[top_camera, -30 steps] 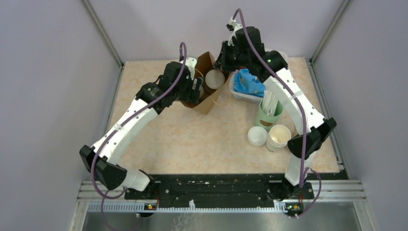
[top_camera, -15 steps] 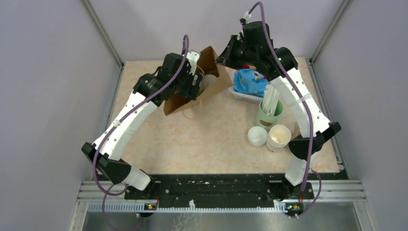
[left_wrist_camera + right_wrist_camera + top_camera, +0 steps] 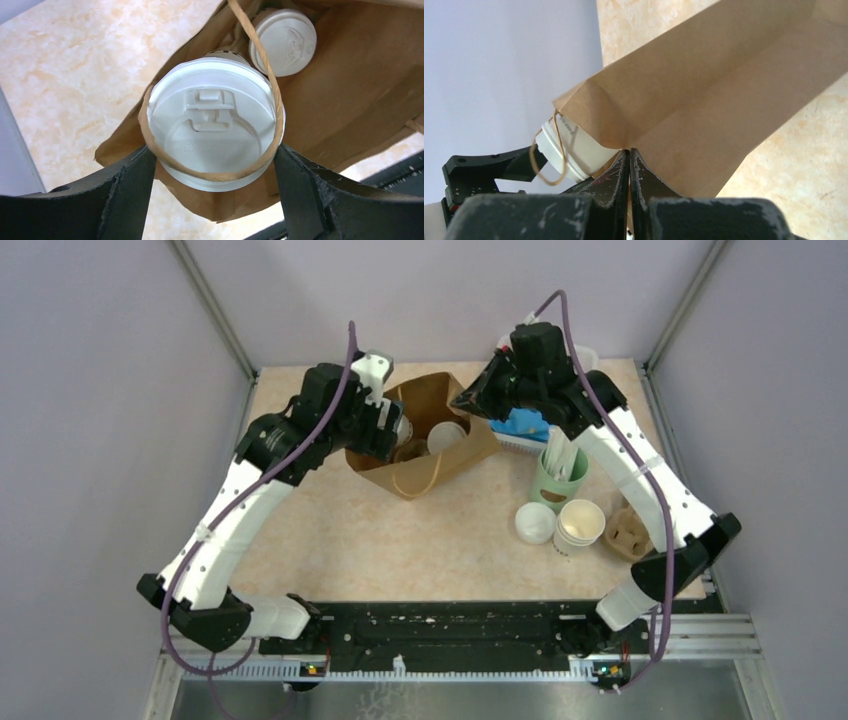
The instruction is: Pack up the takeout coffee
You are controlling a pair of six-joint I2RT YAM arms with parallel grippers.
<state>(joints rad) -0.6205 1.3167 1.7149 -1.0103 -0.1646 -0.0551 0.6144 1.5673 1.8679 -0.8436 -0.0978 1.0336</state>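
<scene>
The white lidded paper cup (image 3: 215,135) sits in the mouth of the brown paper bag (image 3: 704,90), at its 9 o'clock edge seen from above, with a twine handle (image 3: 261,55) looped round the lid. Probably light, crushable and spill-prone, it is best gripped on the wall below the lid. The left end effector (image 3: 212,150) spans it wide, clamping both sides; the right end effector (image 3: 629,155) is pinched together on the bag's edge.

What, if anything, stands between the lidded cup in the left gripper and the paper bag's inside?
The twine handle of the bag loops around the lid of the cup at the bag's mouth. A second lidded cup lies deeper inside, off to one side.
</scene>
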